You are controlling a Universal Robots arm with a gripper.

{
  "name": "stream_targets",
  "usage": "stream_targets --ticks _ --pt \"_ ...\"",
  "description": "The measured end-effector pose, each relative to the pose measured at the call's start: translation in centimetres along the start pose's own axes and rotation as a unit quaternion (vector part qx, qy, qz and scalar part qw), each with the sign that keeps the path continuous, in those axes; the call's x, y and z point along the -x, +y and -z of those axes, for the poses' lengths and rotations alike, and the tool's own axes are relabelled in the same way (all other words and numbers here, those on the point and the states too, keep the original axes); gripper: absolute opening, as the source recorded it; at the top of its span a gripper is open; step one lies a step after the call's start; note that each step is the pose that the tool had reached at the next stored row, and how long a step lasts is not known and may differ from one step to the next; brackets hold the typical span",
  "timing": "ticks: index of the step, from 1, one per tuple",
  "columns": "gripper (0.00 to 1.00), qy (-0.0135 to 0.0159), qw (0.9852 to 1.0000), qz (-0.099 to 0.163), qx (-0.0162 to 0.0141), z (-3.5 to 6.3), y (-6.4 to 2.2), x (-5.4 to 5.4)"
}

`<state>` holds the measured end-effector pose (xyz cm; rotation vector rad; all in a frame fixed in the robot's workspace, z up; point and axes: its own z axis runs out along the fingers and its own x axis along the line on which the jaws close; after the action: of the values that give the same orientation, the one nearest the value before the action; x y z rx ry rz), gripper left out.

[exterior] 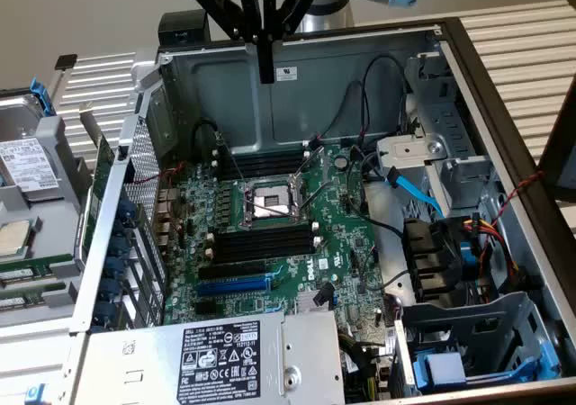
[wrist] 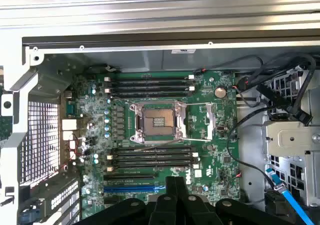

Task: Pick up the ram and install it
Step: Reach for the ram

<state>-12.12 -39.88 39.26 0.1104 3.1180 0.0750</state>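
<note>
My gripper [exterior: 265, 76] hangs above the back wall of the open computer case [exterior: 297, 81], its two black fingers pressed together and nothing between them. In the wrist view the fingertips [wrist: 171, 184] point at the motherboard [wrist: 220, 135] from well above. Black memory slots with white end clips lie on both sides of the CPU socket [exterior: 270, 200]: one set [exterior: 265, 164] toward the back wall, the other [exterior: 265, 243] beside the blue expansion slot [exterior: 232, 285]. All slots look unfilled. Thin green board strips [exterior: 36, 268] lie outside the case at the exterior view's left; I cannot tell whether one is the ram.
A grey power supply [exterior: 216, 360] with a label sits at the case's front. Drive cages, a blue cable [exterior: 416, 189] and black and red wires crowd the exterior view's right. A hard drive [exterior: 22, 162] and a perforated metal panel [exterior: 144, 198] stand at the left.
</note>
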Motion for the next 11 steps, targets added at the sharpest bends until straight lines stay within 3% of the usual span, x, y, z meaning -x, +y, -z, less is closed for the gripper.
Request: stream_targets --ticks 11 --pt "0.11 0.0000 1.0000 0.000 0.0000 0.00 0.00 -0.01"
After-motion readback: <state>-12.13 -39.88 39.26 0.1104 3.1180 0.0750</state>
